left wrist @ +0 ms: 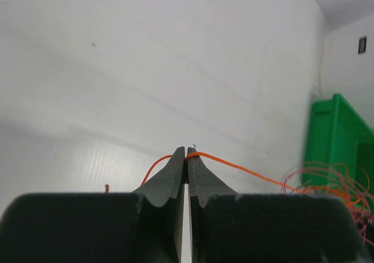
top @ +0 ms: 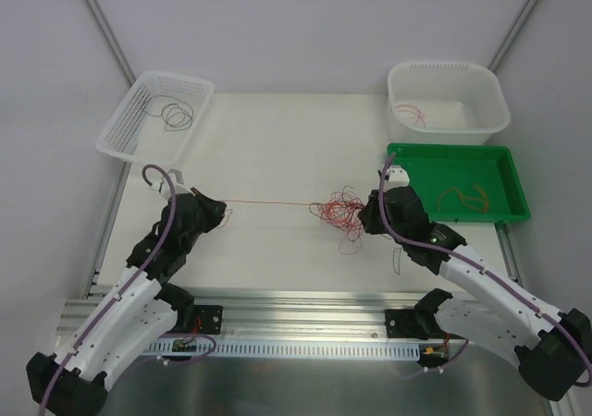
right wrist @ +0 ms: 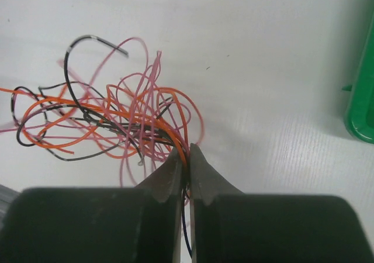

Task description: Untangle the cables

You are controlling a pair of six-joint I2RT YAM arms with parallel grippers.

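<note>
Though the right fingers pinch the cables, which strand is unclear.

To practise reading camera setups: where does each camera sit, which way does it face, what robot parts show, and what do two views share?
Top external: above and behind the robot, looking down on the table; left arm and right arm show.
Left wrist: on the left arm, facing across toward the green tray; left end effector shut on an orange cable.
Right wrist: on the right arm, looking down at the cable tangle; right end effector shut on it.
Shared: both wrist views show that tangle and tray.
</note>
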